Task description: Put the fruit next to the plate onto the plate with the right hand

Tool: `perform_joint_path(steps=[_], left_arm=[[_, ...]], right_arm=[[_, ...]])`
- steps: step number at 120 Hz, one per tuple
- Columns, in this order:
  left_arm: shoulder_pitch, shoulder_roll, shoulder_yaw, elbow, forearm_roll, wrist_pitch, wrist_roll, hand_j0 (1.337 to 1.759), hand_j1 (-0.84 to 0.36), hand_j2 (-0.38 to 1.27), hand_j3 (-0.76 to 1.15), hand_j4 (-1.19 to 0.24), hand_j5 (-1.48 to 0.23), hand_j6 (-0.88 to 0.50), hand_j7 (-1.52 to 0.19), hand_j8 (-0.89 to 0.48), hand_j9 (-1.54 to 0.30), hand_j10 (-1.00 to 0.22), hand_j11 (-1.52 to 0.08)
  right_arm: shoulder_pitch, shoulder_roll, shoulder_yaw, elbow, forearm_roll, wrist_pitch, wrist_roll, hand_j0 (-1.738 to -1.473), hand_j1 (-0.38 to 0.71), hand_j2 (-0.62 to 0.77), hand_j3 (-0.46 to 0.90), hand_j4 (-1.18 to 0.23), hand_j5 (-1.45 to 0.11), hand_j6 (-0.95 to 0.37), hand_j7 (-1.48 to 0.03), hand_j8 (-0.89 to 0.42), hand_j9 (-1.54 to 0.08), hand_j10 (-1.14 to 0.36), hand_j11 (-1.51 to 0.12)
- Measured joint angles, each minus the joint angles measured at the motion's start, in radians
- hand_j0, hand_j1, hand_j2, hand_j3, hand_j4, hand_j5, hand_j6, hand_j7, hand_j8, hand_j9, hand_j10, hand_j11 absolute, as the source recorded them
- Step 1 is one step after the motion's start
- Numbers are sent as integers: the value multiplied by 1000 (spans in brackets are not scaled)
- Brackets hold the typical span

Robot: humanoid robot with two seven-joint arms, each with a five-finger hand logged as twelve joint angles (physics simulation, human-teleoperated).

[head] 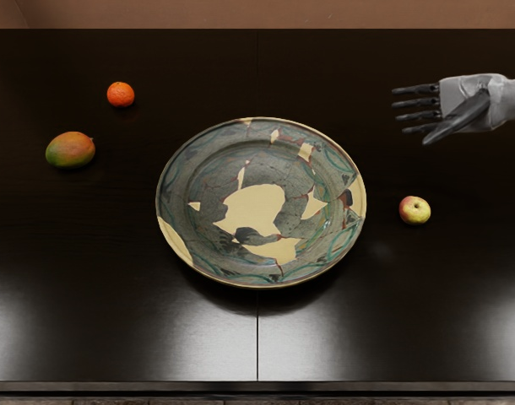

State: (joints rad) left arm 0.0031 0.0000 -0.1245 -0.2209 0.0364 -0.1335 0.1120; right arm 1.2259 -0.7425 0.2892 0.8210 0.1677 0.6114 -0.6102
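- Apple (414, 209), yellow with a red blush, sits on the dark table (393, 321) just beside the right rim of the plate (180, 169), close to it but not touching.
- It is the fruit I would take the task to mean. The mango (70, 149) and the orange (120, 94) lie well apart from the plate, on the far left.
- The right hand (447, 103) hangs at the upper right, its arm coming in from the right edge. The fingers are spread and pointing left, the thumb hangs below them, and it holds nothing.
- From that hand the apple lies nearer to me and slightly to the left, and lower, down on the tabletop. The fingertips reach roughly as far left as the apple, so I judge the move to be mostly a pull toward the near edge and a drop.
- The apple looks close to round, with no long axis to line up on, so a grasp from above should do from almost any angle.
- Only the right arm is in view, and it is on the apple's side of the plate. I see no left arm.
- The grasp has not yet begun, and the plate carries no fruit.
- The carry afterwards looks short: lift, move left over the rim, set down in the shallow bowl.
- One risk, to my eye, is nudging the apple so it rolls on the glossy top.
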Motion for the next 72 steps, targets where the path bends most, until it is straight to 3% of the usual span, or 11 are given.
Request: perform_joint_path(steps=[13,28,55,66,72], left_arm=[[0,0,0,0,0,0,0,1658,349,0,0,0,0,0,0,0,0,0,0],[0,0,0,0,0,0,0,1658,349,0,0,0,0,0,0,0,0,0,0],[0,0,0,0,0,0,0,1658,349,0,0,0,0,0,0,0,0,0,0],[0,0,0,0,0,0,0,1658,349,0,0,0,0,0,0,0,0,0,0],[0,0,0,0,0,0,0,1658,349,0,0,0,0,0,0,0,0,0,0]], right_arm=[[2,23,-5,-4,-19,0,0,-1658,-317,-6,0,-26,-34,-25,-34,-25,-34,-26,-34],[27,49,-55,3,-166,0,-1,-1658,-315,-6,0,-28,-37,-27,-37,-27,-37,-27,-37],[518,107,-812,132,-294,-42,-1,-1658,-319,-6,0,-26,-32,-26,-32,-26,-32,-25,-32],[652,113,-966,289,-269,-92,-1,-1658,-317,-6,0,-27,-34,-28,-34,-27,-34,-27,-34],[704,93,-1004,401,-245,-214,-1,-1658,-317,-6,0,-27,-34,-28,-34,-27,-34,-27,-34]])
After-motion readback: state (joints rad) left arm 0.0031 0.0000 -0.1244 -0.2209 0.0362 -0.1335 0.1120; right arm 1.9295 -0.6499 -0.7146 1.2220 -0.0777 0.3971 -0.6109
